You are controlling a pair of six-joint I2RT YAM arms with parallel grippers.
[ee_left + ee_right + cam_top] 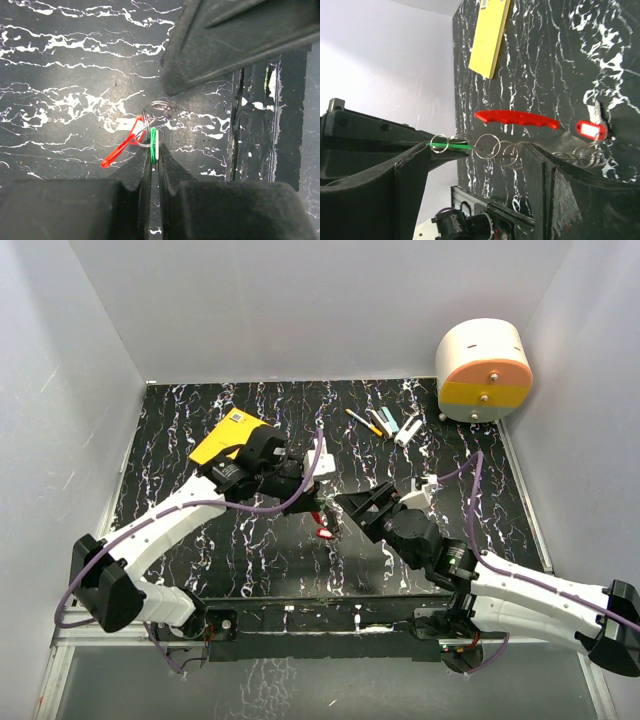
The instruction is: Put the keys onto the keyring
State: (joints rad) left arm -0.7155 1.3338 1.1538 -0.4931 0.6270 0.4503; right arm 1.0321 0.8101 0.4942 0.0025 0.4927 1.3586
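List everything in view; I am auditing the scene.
red key: one, red, beside the chain
ring chain: one, silver, between the two grippers
green piece: one, green, pinched by the left gripper
red tag: one, red and white, chain's other end
yellow box: one, yellow, far left of table
pens and markers: about four, mixed colours, far centre
round drawer unit: one, white-orange-yellow, far right corner
table: one, black marbled
left gripper: one, black, shut on green piece
right gripper: one, black, open around the chain

Right claw [350,504] crowds keyring [161,104]; table [300,562] free nearside.
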